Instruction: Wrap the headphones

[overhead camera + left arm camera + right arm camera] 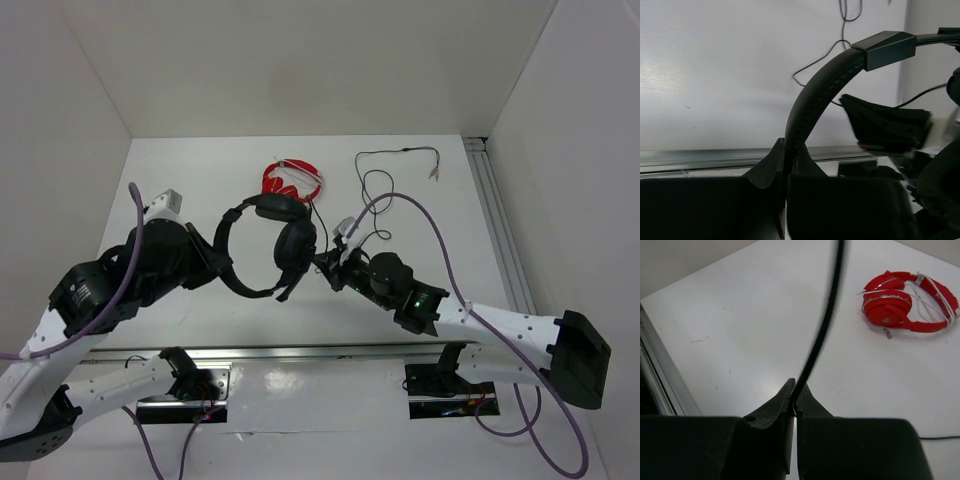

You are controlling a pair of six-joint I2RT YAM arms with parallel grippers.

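My left pincer (220, 264) is clamped on the headband (810, 100) of the headphones (294, 246), which hang between my arms. My right pincer (326, 263), just right of them, is pinched shut on their cable (372, 192). The cable's slack trails far-right across the surface (190, 180). Red headphones (292, 180) lie just beyond, so I judge the open room is to the right.

robot lab test cell: bare white table (200, 175), plain white enclosure walls (300, 60), aluminium rail (499, 230) alongside
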